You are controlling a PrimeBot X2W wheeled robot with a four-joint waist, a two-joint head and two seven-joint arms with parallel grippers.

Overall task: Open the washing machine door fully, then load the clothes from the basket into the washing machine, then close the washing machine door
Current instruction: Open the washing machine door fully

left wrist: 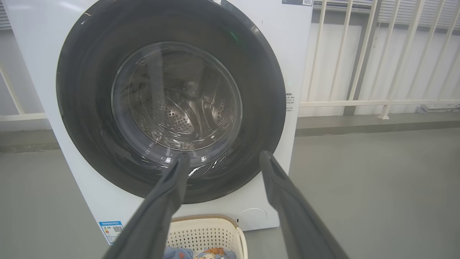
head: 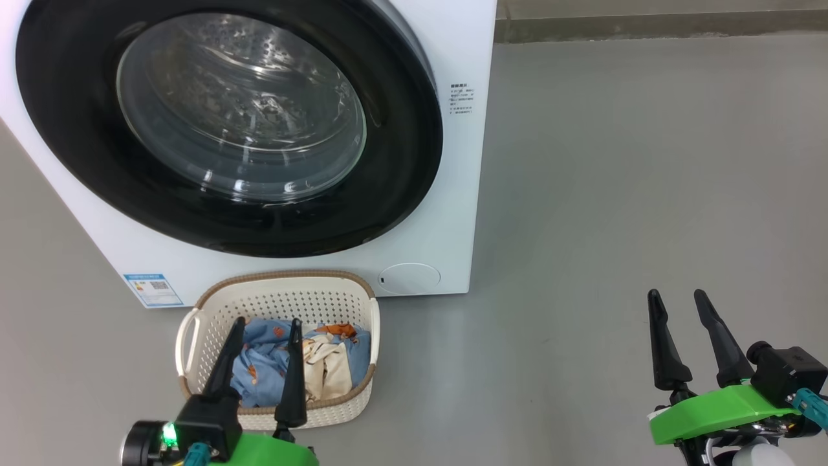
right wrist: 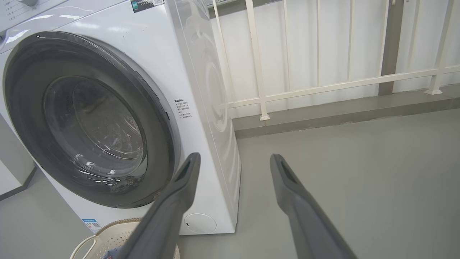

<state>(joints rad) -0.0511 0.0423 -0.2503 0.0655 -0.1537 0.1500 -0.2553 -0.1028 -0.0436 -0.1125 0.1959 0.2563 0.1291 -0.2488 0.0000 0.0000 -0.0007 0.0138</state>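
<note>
Left gripper [head: 268, 321] and right gripper [head: 677, 294] hover, jaws apart; basket [head: 284, 277] of clothes [head: 265, 356] sits six o'clock of shut door [head: 77, 129], handy for loading

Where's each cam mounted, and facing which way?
Head: on the head, facing down at the white boxy washing machine, cream perforated plastic basket; left gripper, right gripper show, open.
Left wrist: left arm, facing the round black-rimmed glass door past its dark fingers.
Right wrist: right arm, facing the machine's corner past its fingers.
Shared: door, basket.
</note>
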